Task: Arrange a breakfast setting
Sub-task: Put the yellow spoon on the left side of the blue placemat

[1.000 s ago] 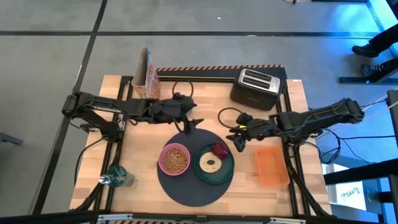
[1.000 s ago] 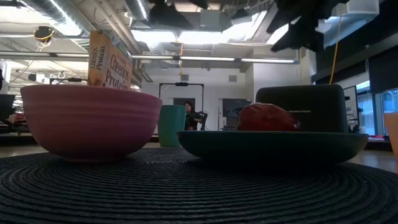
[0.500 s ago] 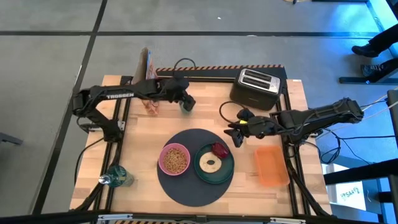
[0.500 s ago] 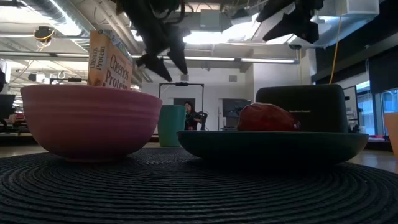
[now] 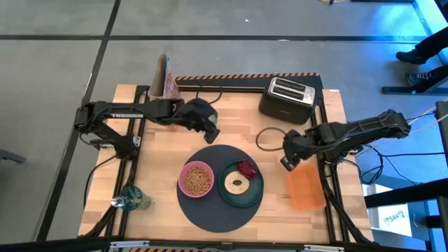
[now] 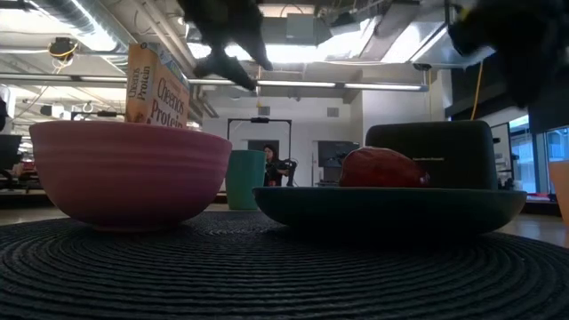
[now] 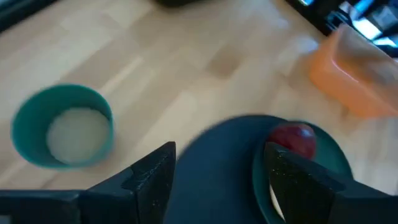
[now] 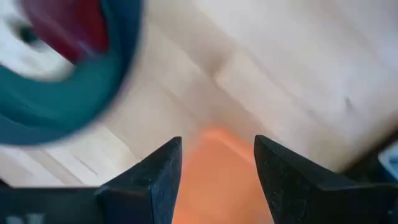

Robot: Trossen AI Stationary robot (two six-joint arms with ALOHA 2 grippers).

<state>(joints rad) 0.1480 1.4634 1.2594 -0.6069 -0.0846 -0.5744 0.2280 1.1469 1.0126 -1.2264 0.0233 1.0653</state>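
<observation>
The dark-grey mat [image 5: 217, 203] lies at the table's near middle. On it stand the pink bowl [image 5: 197, 179] holding cereal and the dark-green plate [image 5: 240, 196]. The pale bagel [image 5: 239, 185] and the dark-red fruit [image 5: 246, 168] lie on the plate. The pale-green cup [image 7: 62, 124] stands on the bare wood beyond the mat [image 6: 244, 178]; in the high view my left arm hides it. My left gripper [image 5: 210, 133] is open and empty above the mat's far edge [image 7: 217, 155]. My right gripper [image 5: 287, 162] is open and empty above the orange tray's far left corner [image 8: 217, 146]. No spoon shows.
The orange tray [image 5: 306, 185] lies right of the mat. The black toaster [image 5: 287, 98] stands at the far right. A cereal box [image 5: 164, 87] stands at the far left. A bottle [image 5: 131, 199] stands at the near left corner.
My left gripper has drawn back from the mat's far edge toward the table's far edge, then come part of the way back toward the mat. My right gripper has gone toward the table's right edge, from beside the plate to the orange tray's corner. The tableware has stayed put.
</observation>
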